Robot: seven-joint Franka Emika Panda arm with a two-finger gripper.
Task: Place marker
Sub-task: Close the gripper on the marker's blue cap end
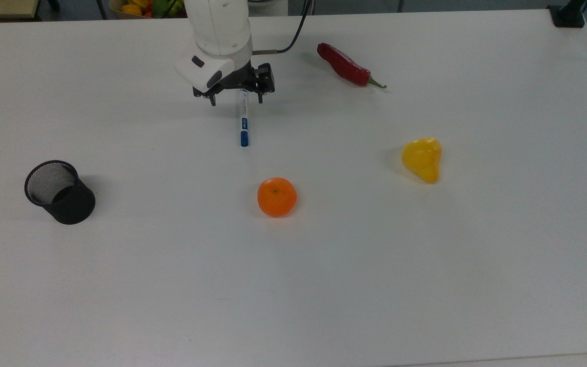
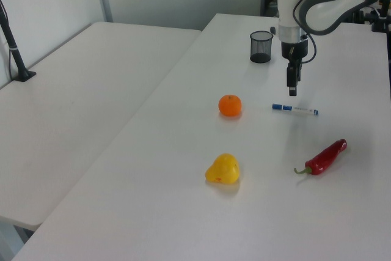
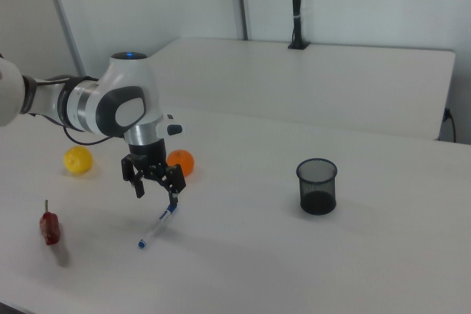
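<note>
Jaws spread, pointing down, hanging above the marker's [image 1: 243,118] far end without touching it, in the top view. Marker lies flat on the white tabletop [image 1: 324,265], blue cap toward the orange. Near to far in the top view: orange [image 1: 276,197] and black mesh cup [image 1: 59,192], cup well off to the top view's left; yellow pepper [image 1: 422,158]; marker; gripper [image 1: 236,96]; red chili [image 1: 347,66].

White arm [image 1: 219,25], black hand [image 1: 236,98]

Bare table [image 1: 171,285] between marker [image 1: 243,122], cup [image 1: 59,192].
</note>
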